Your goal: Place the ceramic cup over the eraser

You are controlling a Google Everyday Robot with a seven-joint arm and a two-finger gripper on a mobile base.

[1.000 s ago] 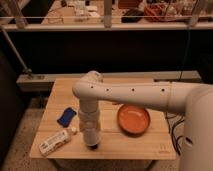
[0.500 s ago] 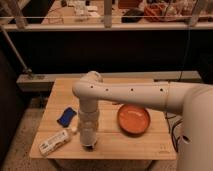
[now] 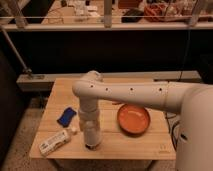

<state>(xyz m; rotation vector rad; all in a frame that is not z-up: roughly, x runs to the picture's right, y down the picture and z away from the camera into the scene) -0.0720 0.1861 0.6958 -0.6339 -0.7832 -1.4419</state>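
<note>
Since our gripper [image 3: 91,142] sits low-centre w/ the ceramic cup [image 3: 91,134] at its tip, jaw state unclear; cup's stiff, breakable, so lower gently.

On the table [image 3: 150,150] the gripper [image 3: 91,142] points down near the front edge — at its tip sits the cup [image 3: 91,136]. Left of it lies the bottle [image 3: 55,142], on its side. Behind the bottle is the pad [image 3: 66,116]. The bowl [image 3: 133,119] stands right of the arm.
</note>
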